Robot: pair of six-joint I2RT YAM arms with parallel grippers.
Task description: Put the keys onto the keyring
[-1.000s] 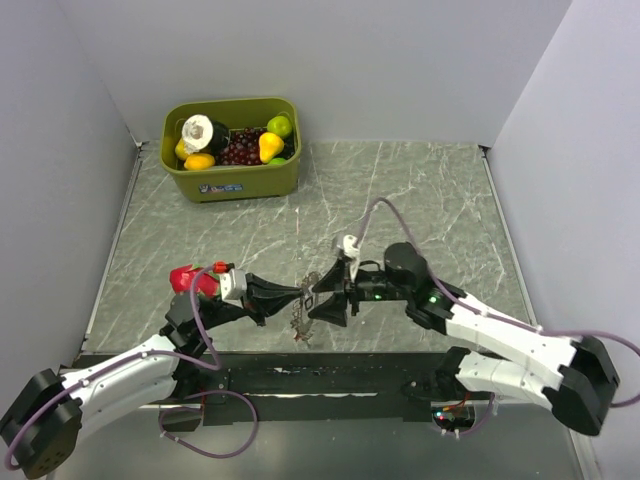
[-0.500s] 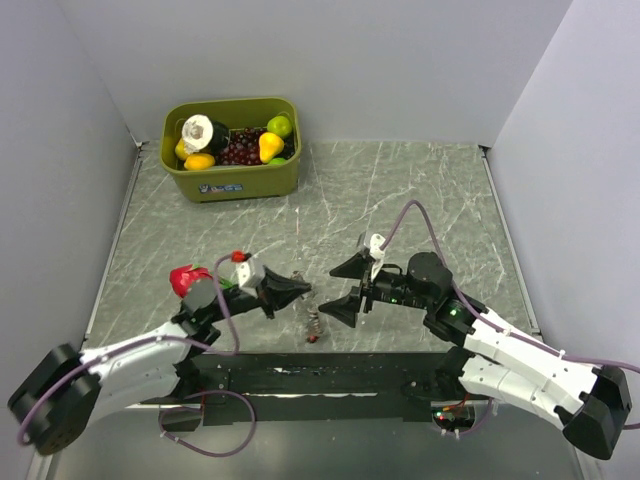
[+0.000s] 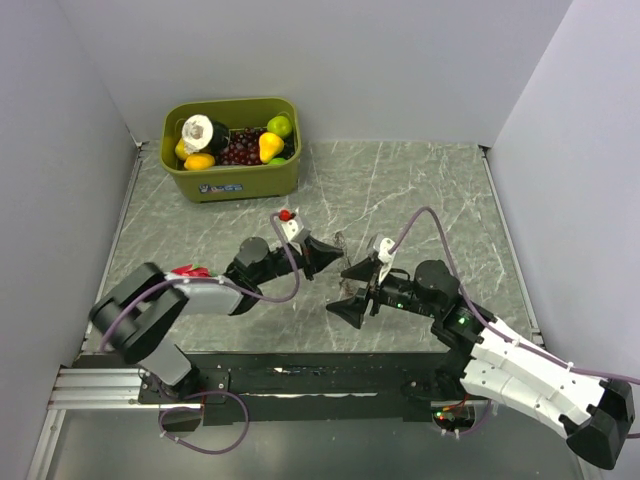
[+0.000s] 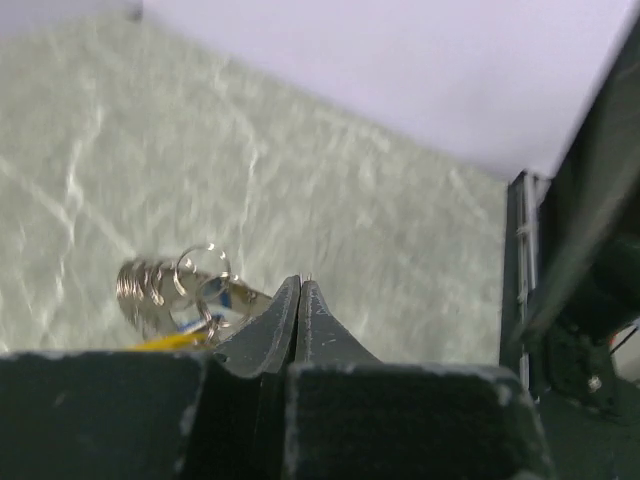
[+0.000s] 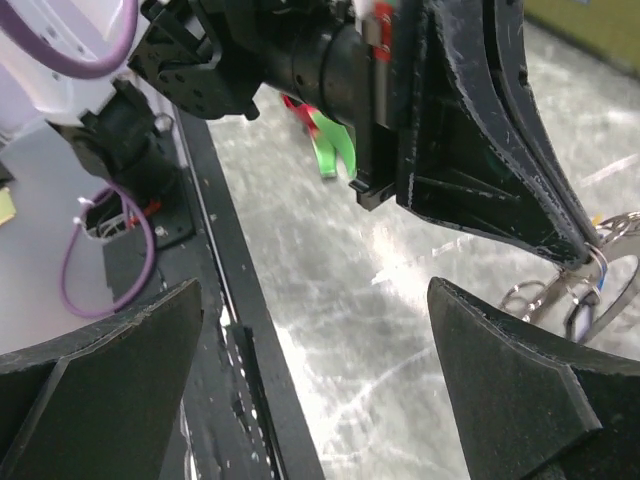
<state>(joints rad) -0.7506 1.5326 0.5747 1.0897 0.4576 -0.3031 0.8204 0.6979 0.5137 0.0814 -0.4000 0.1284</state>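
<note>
Keyring [image 4: 196, 268] and keys [image 4: 226, 297] hang as one bunch off the tip of your left tool [image 4: 301, 288]. That tool is pressed fully shut, with only a thin part of the loop caught at the very end of its fingers. The pinch at the extreme tip looks deliberate. It leaves most of the ring free and appears to keep the bunch off the surface [image 3: 430, 190], out toward the middle where the other arm can reach it.

From the left wrist view you see coiled silver rings, a blue head and a sliver of yellow below. You cannot tell how many keys are threaded on, because the bunch is blurred.

Your right tool [image 3: 352, 290] stands just beside the bunch, facing the left one, spread wide and holding nothing. With nothing between its fingers, it reads as ready for a new grasp rather than working a key. Judge your next approach carefully: the loop is limp, so a nudge could swing it off that slim pinch.
</note>
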